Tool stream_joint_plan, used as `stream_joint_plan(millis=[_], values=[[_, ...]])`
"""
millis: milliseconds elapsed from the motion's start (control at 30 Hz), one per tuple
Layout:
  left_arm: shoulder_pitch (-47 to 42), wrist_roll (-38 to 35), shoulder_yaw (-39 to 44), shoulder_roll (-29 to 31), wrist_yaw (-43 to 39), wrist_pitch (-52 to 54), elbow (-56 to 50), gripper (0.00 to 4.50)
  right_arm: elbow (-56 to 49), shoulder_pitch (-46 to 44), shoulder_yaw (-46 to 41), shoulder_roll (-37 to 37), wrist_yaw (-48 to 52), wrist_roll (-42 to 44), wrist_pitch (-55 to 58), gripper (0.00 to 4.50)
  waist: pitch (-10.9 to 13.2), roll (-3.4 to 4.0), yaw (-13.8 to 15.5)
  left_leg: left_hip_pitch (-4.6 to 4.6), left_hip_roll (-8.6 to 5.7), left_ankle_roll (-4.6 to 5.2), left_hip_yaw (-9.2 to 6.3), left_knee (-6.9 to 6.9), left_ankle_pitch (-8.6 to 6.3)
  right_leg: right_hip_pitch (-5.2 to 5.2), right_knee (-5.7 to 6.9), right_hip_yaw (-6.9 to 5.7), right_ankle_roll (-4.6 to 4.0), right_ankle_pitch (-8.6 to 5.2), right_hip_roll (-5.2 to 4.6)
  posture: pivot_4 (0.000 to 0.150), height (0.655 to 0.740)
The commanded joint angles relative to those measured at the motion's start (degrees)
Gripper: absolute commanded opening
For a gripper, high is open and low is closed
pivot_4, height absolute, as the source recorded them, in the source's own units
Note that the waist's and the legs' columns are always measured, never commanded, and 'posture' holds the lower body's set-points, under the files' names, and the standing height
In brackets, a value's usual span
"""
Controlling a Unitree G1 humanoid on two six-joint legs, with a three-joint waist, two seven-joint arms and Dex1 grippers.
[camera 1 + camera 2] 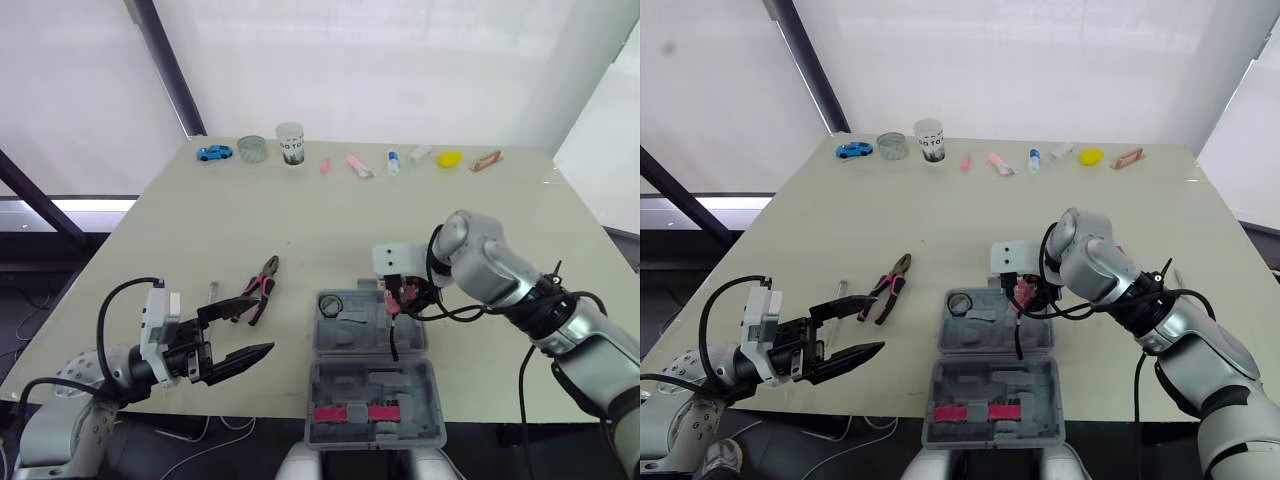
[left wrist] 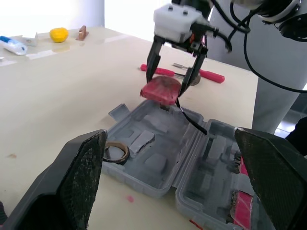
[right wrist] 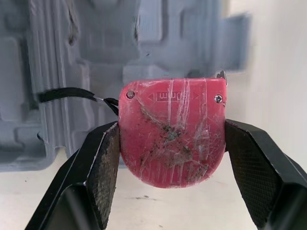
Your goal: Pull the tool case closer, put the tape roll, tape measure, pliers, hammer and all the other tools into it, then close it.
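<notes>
- Your right gripper [image 2: 169,82] has its jaws clamped on the red tape measure [image 3: 171,132], holding it over the far half of the open tool case [image 1: 370,385].
- Your left gripper [image 1: 262,325] hangs released, jaws apart, at the bench's [image 1: 300,220] near edge.
- The tape roll [image 1: 331,303] lies in the case; the pliers [image 1: 260,288] lie on the bench, left of it.

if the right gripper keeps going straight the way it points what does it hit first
Most likely the open tool case: the right gripper points down near its edge, and the tape measure it holds would touch first. It could partly catch the table; depth is unclear.
</notes>
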Motion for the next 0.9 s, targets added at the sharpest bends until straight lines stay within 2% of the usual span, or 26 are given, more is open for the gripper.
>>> stream_joint_plan(millis=[33, 800, 867, 900], values=[[0.03, -0.78, 0.92, 0.37, 0.06, -0.06, -2.1, 4.5, 0.46, -1.01, 0.59, -0.15, -0.43, -0.74, -0.59, 2.82, 0.0, 0.01, -0.06, 0.0, -0.01, -0.01, -0.03, 0.0, 0.0, 0.02, 0.0, -0.03, 0.01, 0.0, -0.01, 0.15, 0.74], [-1.28, -0.06, -0.73, 0.41, 0.41, 0.33, -2.32, 4.5, 8.86, -0.69, 2.82, 5.54, -4.66, -1.23, -1.93, 2.82, 0.05, 0.08, -0.17, 0.0, -0.04, -0.2, -0.39, -0.06, 0.12, 0.12, 0.06, -0.38, -0.12, -0.08, -0.01, 0.15, 0.74], [-1.28, -0.11, -0.72, 0.43, 0.42, 0.41, -2.38, 4.5, 8.99, -0.72, 2.67, 5.63, -4.7, -1.12, -2.27, 3.84, 0.05, 0.08, -0.24, 0.02, -0.04, -0.2, -0.36, -0.06, 0.12, 0.11, 0.08, -0.35, -0.12, -0.08, -0.01, 0.15, 0.74], [-1.32, -0.13, -0.72, 0.44, 0.42, 0.45, -2.37, 4.5, 9.13, -0.75, 2.48, 5.74, -4.96, -1.11, -2.5, 4.13, 0.05, 0.08, -0.23, 0.02, -0.04, -0.2, -0.34, -0.06, 0.12, 0.1, 0.1, -0.33, -0.12, -0.08, 0.0, 0.15, 0.74]])
